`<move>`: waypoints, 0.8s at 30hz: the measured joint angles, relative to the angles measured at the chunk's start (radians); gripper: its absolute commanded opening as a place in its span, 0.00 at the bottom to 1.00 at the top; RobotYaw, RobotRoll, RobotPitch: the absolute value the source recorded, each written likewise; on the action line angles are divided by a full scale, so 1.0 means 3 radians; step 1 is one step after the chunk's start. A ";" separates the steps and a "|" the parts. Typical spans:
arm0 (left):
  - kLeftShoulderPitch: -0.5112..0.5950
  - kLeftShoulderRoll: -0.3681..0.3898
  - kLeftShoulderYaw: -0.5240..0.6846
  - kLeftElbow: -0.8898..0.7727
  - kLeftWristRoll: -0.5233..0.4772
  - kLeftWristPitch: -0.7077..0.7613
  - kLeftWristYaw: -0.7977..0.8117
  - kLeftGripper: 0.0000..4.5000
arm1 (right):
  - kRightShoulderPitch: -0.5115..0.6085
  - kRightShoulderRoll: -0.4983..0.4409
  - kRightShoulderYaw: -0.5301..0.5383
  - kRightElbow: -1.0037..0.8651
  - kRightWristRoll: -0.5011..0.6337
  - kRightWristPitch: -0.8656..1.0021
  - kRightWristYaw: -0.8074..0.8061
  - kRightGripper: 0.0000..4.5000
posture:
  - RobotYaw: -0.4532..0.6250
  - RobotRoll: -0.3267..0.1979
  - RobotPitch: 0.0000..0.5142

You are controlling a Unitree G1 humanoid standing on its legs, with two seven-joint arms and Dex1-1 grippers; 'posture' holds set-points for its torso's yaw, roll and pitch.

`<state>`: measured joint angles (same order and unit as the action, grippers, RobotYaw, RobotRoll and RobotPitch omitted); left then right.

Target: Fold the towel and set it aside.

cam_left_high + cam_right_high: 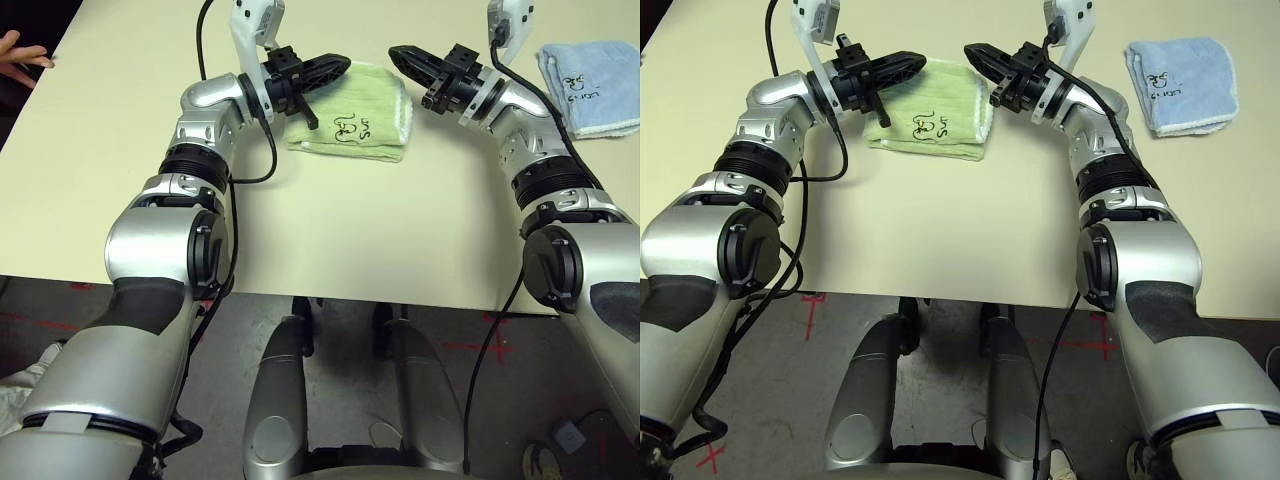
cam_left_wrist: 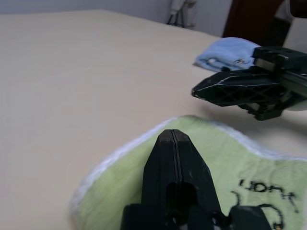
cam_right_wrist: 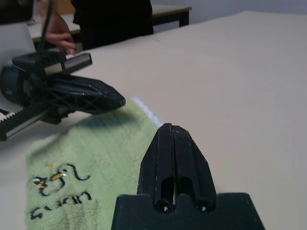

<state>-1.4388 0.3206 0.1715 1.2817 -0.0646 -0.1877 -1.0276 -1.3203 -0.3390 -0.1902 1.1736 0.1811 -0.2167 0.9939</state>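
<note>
The towel (image 1: 352, 112) lies folded into a compact rectangle on the table (image 1: 330, 220), in the far middle of the surface, with its dark embroidered motif facing up and its white edging along the right side. No container is on the table.

The left gripper (image 1: 343, 66) hangs above the towel's far-left part, its 2 black fingers pressed together with nothing between them. The right gripper (image 1: 396, 52) hangs above the table just past the towel's right edge, its 2 fingers likewise pressed together and empty. The 2 tips point toward each other, close but apart.

A folded light blue cloth (image 1: 592, 85) lies at the far right of the table, well apart from the towel. A person's hand (image 1: 20, 57) rests at the table's far left edge.
</note>
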 measured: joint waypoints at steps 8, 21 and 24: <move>0.0185 -0.0049 -0.0133 0.0092 0.0191 0.0183 0.0467 0.00 | 0.0059 0.0188 0.0136 0.0130 -0.0186 -0.0002 -0.0388 0.00 | 0.45 0.62 0.91; 0.0225 0.0081 -0.0101 0.0051 0.0167 0.0265 0.0395 0.00 | 0.0156 0.0064 0.0221 0.0151 -0.0307 0.0003 -0.0427 0.00 | 0.45 0.62 0.86; 0.0150 0.0129 0.0028 0.0059 0.0020 0.0323 0.0062 0.00 | 0.0144 -0.0012 0.0075 0.0120 -0.0123 0.0013 -0.0158 0.00 | 0.45 0.62 0.86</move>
<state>-1.3937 0.3595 0.1800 1.2994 -0.0585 -0.0907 -1.0089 -1.2770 -0.3428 -0.1678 1.2095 0.1444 -0.2128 0.9466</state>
